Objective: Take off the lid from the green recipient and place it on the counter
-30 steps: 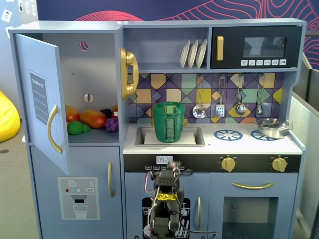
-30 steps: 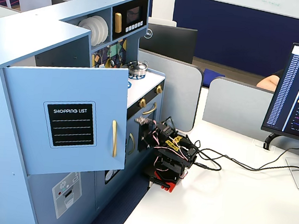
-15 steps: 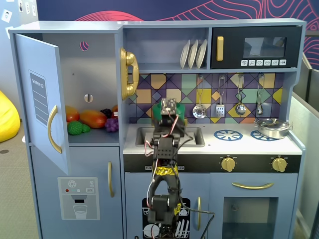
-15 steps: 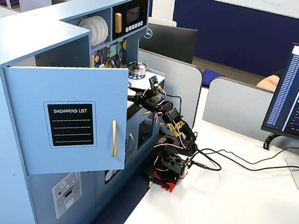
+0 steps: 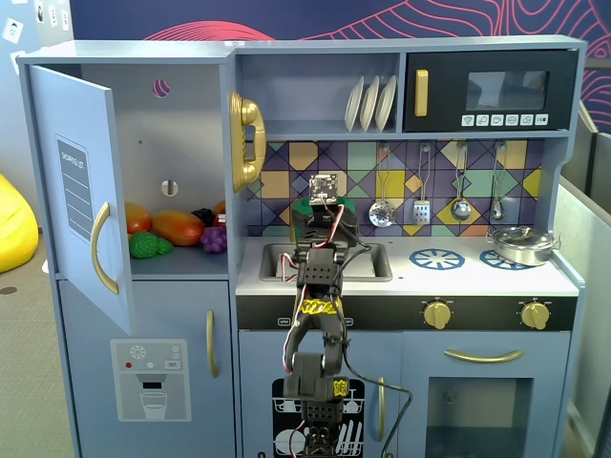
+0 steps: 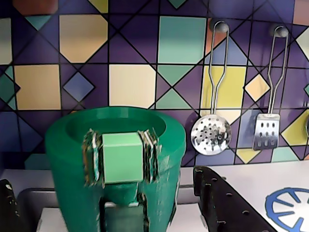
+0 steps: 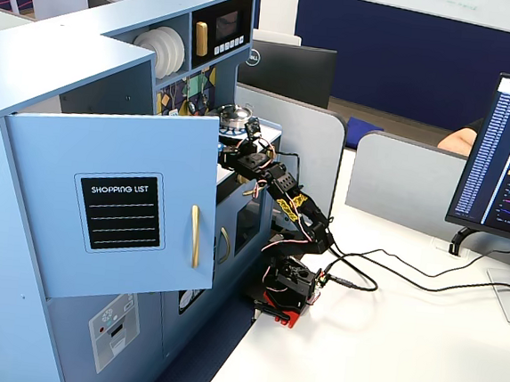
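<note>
The dark green recipient [image 6: 72,159] stands at the sink, clear of the tiled wall. Its top is a recessed dark green lid [image 6: 116,122]; I cannot see a seam. A light green cube [image 6: 122,157] with frayed tape on both sides sits at its near side, above a slot. My gripper [image 6: 102,178] is open, with one black finger at the left edge [image 6: 5,203] and the other [image 6: 222,203] to the right, so the recipient lies between them, untouched. In a fixed view the arm covers most of the recipient [image 5: 307,204] and the gripper [image 5: 325,218]. The side fixed view shows the gripper [image 7: 232,150] over the counter.
A steel sink [image 5: 377,260] lies under the gripper. A skimmer [image 6: 210,136] and a spatula [image 6: 266,130] hang on the wall to the right. Blue burners [image 5: 436,258] and a silver pot [image 5: 521,244] are on the counter's right. The fridge door [image 5: 81,191] stands open at left.
</note>
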Robot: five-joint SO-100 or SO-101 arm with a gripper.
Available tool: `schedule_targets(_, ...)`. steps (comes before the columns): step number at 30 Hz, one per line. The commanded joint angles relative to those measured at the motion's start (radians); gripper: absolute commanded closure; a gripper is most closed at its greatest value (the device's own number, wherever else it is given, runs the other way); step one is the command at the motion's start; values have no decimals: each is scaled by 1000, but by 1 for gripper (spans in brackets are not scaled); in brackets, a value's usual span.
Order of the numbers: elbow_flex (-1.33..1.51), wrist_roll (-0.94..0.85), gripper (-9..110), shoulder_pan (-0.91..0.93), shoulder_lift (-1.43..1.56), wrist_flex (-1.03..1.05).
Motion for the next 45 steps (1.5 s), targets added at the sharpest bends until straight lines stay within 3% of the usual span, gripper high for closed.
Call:
schedule_targets(1, -89, -21, 60, -3, -72, -64)
schedule_targets(18, -259, -58, 67, -61, -344, -155)
schedule_targets(22, -262, -38, 73, -63, -351, -149)
schedule_targets(28, -259, -12, 101, -91, -348, -130)
schedule_targets(38, -325, 17, 101, -103, -342, -215)
schedule_targets(45, -396, -5, 101, 80, -310, -178)
